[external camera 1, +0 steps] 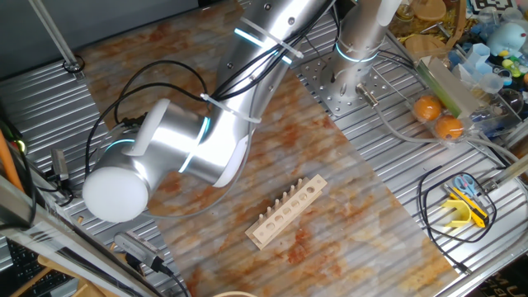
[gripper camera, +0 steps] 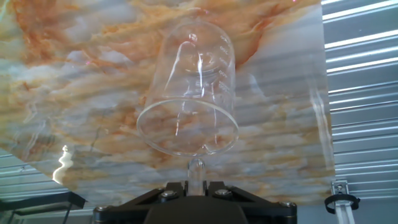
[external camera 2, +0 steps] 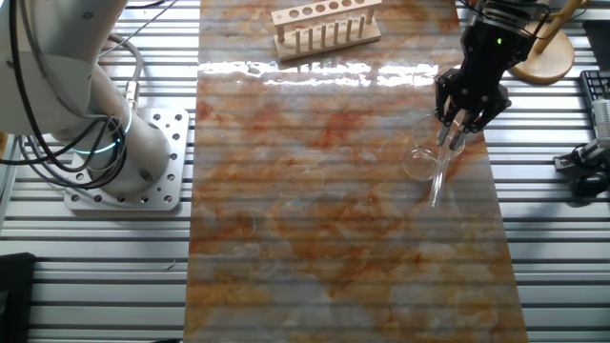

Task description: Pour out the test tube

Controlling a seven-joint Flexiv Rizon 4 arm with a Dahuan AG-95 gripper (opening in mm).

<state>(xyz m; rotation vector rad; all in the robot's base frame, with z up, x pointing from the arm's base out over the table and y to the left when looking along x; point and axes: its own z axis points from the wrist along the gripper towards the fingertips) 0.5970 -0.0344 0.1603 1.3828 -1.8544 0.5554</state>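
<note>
The black two-finger pincer [external camera 2: 456,122] is gripping the thin clear glass test tube [external camera 2: 439,178], tilting beside the wide clear glass beaker [gripper camera: 191,93], whose open rim the hand view is showing.

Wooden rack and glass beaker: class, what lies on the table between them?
Nothing lies between them. In the other fixed view only bare marbled tabletop separates the wooden rack from the beaker.

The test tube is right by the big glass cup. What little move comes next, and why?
Probably tip it a bit further. The gripper is shut on the test tube, which slants down over the beaker. In the hand view the tube's end sits just at the beaker's rim, so more tilt should empty it inside.
</note>
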